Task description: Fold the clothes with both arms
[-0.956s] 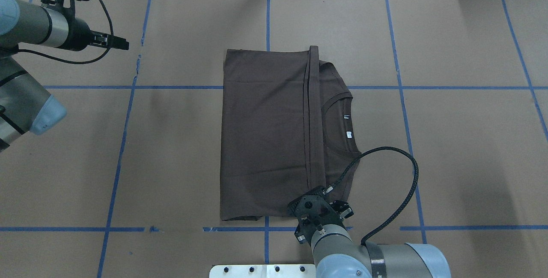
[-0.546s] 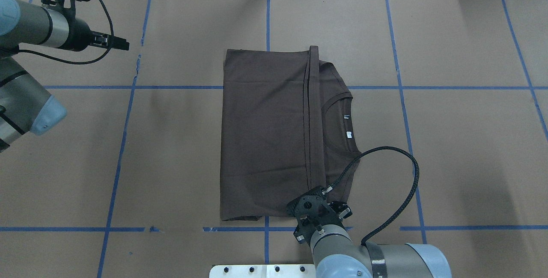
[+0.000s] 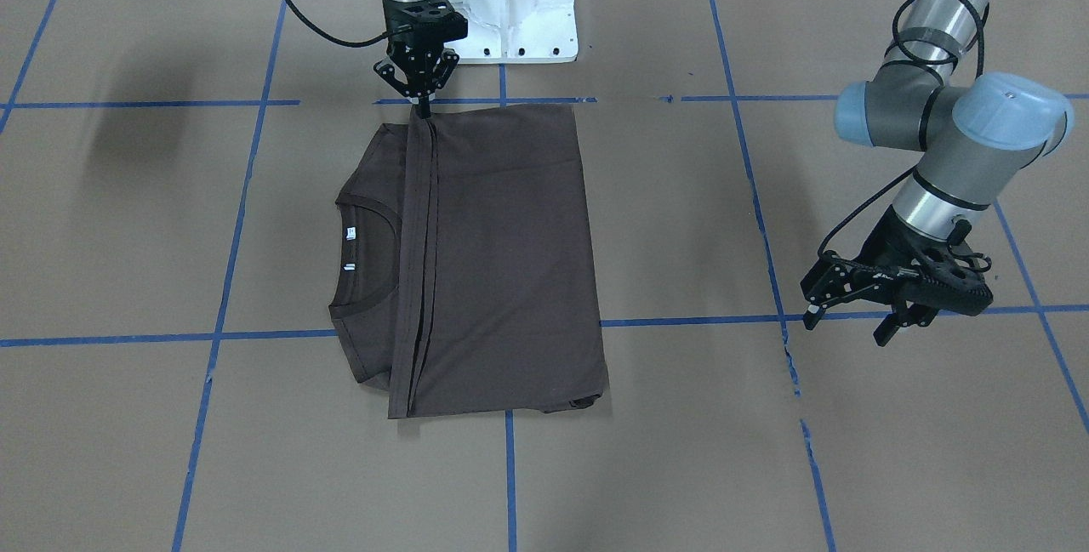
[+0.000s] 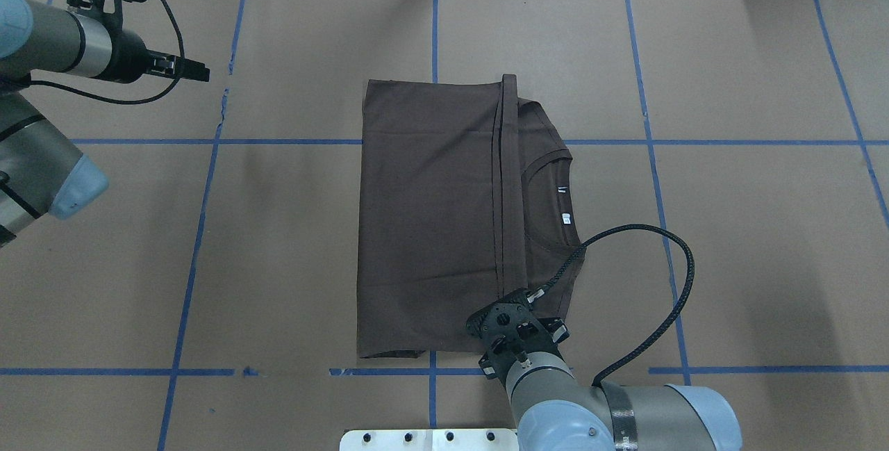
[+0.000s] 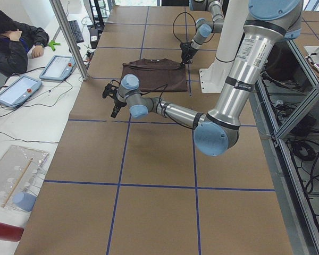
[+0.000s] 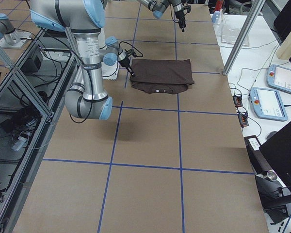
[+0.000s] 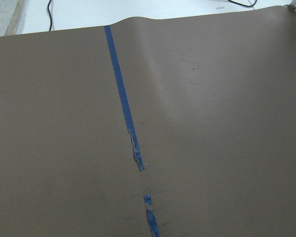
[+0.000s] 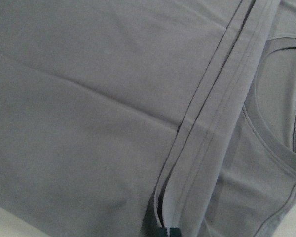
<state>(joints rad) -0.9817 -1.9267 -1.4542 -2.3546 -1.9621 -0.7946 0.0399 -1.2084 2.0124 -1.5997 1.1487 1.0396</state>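
My right claw point(image 3: 423, 108) is clamped on the hem of the folded brown T-shirt point(image 3: 502, 254) on the worktop point(image 3: 766, 450). My left claw point(image 3: 846, 322) hangs well aside, fingers apart.

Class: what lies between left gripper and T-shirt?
Only brown paper with blue tape lines separates left gripper and T-shirt, in the overhead view.

Overhead looks forward-down; front-facing opposes it (mirrored); both share T-shirt point(image 4: 430, 215); wrist views close.
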